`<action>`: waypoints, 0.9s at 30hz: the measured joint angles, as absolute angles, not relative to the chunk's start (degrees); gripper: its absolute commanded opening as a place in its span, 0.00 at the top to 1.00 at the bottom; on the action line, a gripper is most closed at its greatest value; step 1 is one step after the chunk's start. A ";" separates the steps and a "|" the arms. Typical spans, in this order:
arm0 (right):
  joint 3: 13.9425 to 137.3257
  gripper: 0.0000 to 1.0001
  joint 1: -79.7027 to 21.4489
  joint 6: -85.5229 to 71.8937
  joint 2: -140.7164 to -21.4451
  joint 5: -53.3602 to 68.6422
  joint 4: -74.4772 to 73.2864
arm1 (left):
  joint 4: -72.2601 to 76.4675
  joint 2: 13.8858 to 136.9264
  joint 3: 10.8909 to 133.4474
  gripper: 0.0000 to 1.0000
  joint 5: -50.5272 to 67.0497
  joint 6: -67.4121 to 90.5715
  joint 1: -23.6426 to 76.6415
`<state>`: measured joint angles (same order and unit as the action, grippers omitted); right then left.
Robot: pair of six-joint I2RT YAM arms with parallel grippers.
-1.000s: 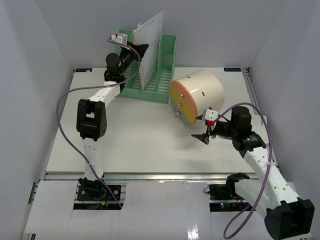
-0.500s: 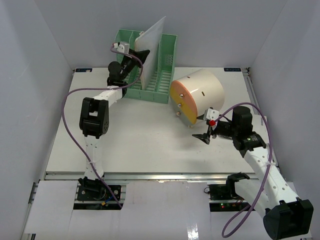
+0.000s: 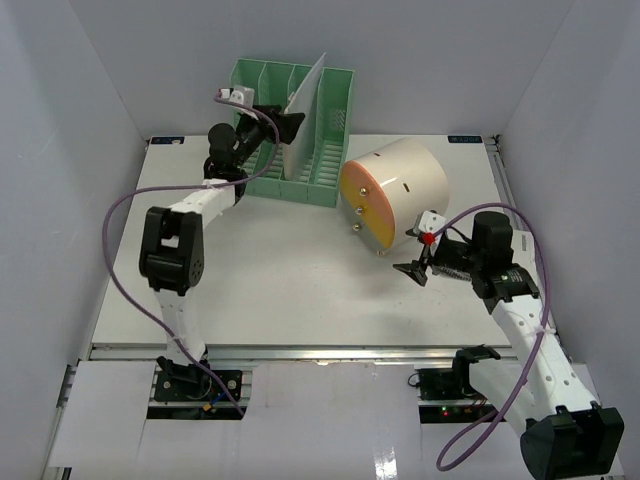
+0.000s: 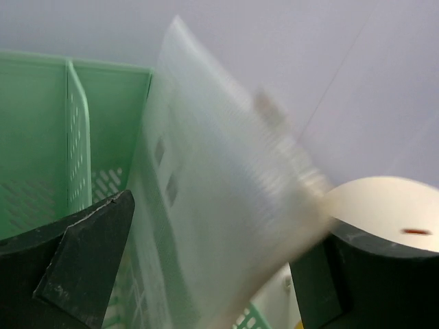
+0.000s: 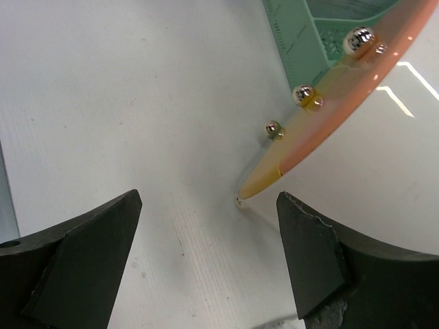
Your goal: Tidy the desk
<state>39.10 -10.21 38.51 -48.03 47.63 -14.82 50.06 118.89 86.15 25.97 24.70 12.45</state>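
Left fingers [image 4: 82,260] spread wide around blurred sheet [image 4: 226,205], seemingly unclamped; right fingers [image 5: 75,253] wide apart, empty, above desk [image 5: 137,103].

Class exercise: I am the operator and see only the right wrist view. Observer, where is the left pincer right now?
Observer: The left pincer is up at the green file rack at the back of the desk.
Operator: Is it gripping anything?
Observer: No. Its jaws stand apart, with a translucent sheet between them, leaning in the rack.
Operator: What owns the orange edge I see?
Observer: A cream cylindrical box lying on its side, right of the rack.
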 measured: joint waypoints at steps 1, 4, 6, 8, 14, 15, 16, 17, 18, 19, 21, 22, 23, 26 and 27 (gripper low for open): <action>39.99 0.13 -9.91 39.14 -47.86 46.29 -16.66 | 47.54 115.66 85.11 0.02 24.92 24.18 12.45; 43.32 0.13 -8.59 42.69 -46.53 40.20 -22.99 | 40.86 102.60 79.15 0.02 20.93 22.71 12.45; 44.89 0.12 -7.71 45.60 -45.26 35.70 -26.49 | 37.82 92.52 74.25 0.02 18.69 21.93 12.44; 45.54 0.11 -6.35 49.74 -44.29 31.62 -29.45 | 35.52 83.31 70.13 0.02 17.16 21.43 12.39; 42.28 0.08 7.13 68.89 -45.50 27.52 -37.57 | 25.13 66.10 57.24 0.02 18.15 23.26 12.05; 41.34 0.08 9.50 72.13 -46.37 28.00 -38.43 | 23.30 64.49 54.43 0.02 18.87 23.91 12.04; 40.67 0.08 11.73 75.22 -47.75 28.36 -39.29 | 21.11 62.65 50.95 0.02 19.68 24.53 12.00; 40.11 0.08 13.89 78.33 -49.36 28.61 -40.13 | 18.76 60.69 47.20 0.02 20.53 25.14 11.95; 39.93 0.08 15.51 80.85 -51.62 28.91 -40.57 | 16.53 58.96 44.11 0.02 21.47 25.82 11.94; 39.94 0.08 16.57 82.94 -54.08 29.31 -40.64 | 14.26 56.89 41.08 0.02 22.32 26.48 11.93; 39.99 0.07 17.94 86.99 -59.43 30.36 -40.56 | 10.32 52.27 35.96 0.02 24.13 27.65 11.92; 39.99 0.07 18.22 88.67 -62.00 30.92 -40.51 | 8.89 49.74 34.01 0.02 25.02 28.18 11.90; 39.99 0.07 18.33 90.06 -64.13 31.49 -40.40 | 7.76 47.13 32.40 0.02 25.83 28.63 11.85; 40.01 0.06 18.26 92.70 -68.81 33.15 -39.01 | 5.94 40.55 29.76 0.02 27.57 29.62 11.84; 40.05 0.06 18.17 93.10 -70.21 33.42 -38.37 | 5.67 38.73 29.28 0.02 27.93 29.89 11.84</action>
